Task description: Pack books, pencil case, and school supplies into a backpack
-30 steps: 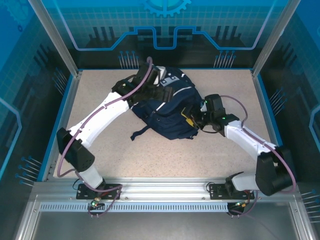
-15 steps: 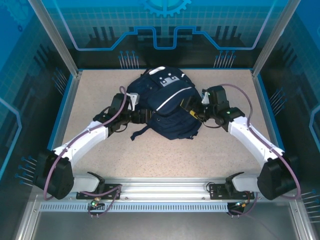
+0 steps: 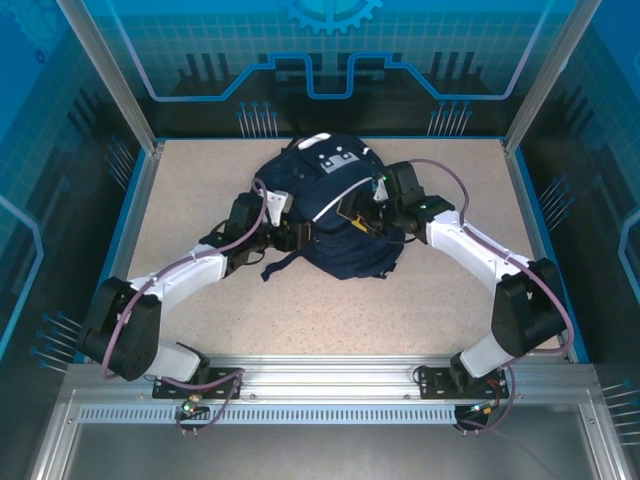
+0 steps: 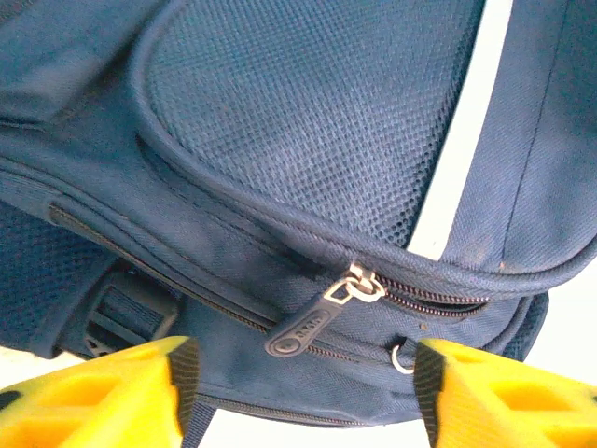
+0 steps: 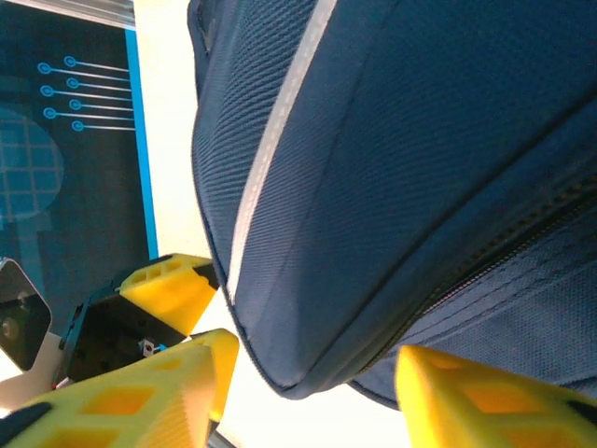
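The navy backpack [image 3: 335, 185] lies in the middle of the table, its white stripe and grey patch facing up. My left gripper [image 3: 292, 236] is low at the bag's left side. In the left wrist view its jaws [image 4: 303, 397] stand open along the backpack [image 4: 308, 140], and a dark zipper pull [image 4: 300, 329] hangs between the yellow fingers. My right gripper [image 3: 358, 215] is at the bag's right side. It stands open [image 5: 308, 401], with a bulging corner of the backpack [image 5: 392, 140] between its fingers. The books and the pencil case are out of view.
A dark strap [image 3: 285, 262] trails from the bag toward the front. The speckled table [image 3: 420, 300] has free room in front of the bag and at both sides. Blue walls and metal posts ring it, and a rail [image 3: 320, 375] runs along the near edge.
My left arm has come down from over the bag's top left to its left side, jaws narrowing. The right gripper has moved up and left against the bag. The bag looks unchanged.
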Robot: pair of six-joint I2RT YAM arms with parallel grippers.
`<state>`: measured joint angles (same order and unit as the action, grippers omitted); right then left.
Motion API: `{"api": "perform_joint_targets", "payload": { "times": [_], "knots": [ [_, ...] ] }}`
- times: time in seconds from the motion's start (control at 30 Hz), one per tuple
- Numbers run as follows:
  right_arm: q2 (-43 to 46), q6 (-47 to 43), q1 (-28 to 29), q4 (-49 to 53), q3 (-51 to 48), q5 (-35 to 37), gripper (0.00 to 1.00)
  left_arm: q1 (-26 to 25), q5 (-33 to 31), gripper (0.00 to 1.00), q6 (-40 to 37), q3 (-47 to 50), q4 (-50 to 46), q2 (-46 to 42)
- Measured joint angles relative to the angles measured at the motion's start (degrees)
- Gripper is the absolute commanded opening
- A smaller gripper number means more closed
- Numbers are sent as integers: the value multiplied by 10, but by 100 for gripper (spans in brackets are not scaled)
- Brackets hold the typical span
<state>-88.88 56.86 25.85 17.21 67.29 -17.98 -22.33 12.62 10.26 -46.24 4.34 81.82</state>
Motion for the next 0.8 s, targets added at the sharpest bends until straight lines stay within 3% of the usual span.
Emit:
{"api": "perform_joint_targets", "payload": {
  "times": [0.13, 0.3, 0.8],
  "knots": [
    [-4, 7, 0, 8, 0, 14, 33, 0, 25, 52, -32, -2, 0, 22],
    [-9, 6, -1, 13, 0, 20, 27, 0, 44, 48, -80, -10, -11, 35],
    [-29, 5, -3, 25, 0, 30, 20, 16, 60, 32, -153, -61, -46, 75]
  ]
}}
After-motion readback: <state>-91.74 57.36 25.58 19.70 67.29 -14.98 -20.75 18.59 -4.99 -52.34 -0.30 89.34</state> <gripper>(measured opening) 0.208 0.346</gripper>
